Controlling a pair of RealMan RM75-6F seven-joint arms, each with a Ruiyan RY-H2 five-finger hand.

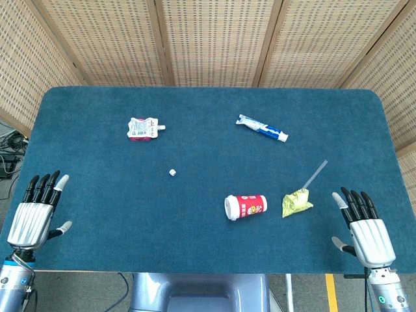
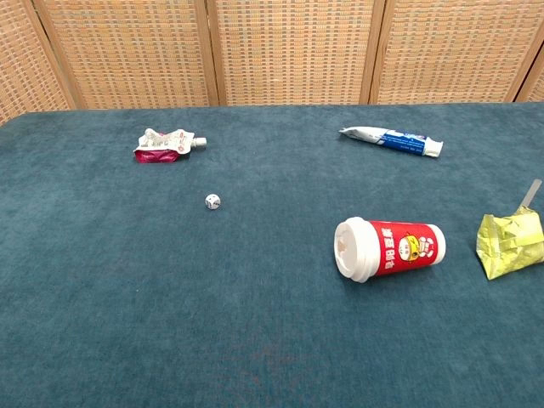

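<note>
Both hands are kept spread and empty at the table's near corners — left hand [image 1: 36, 211], right hand [image 1: 364, 224]. The yellow carton [image 1: 296, 202] lies nearest the right hand, cut off at the chest view's edge — red cup [image 1: 246, 207] tipped over beside it.

We see a table [image 1: 97, 195] covered in deep teal felt, its far corners rounded; behind it stand woven rattan screens [image 1: 214, 39] in pale wooden frames; at the left edge dark cables [image 1: 8, 156] lie on a grey floor [image 1: 78, 292]; a yellow stripe [image 1: 331, 292] marks it at the right; light is even.
</note>
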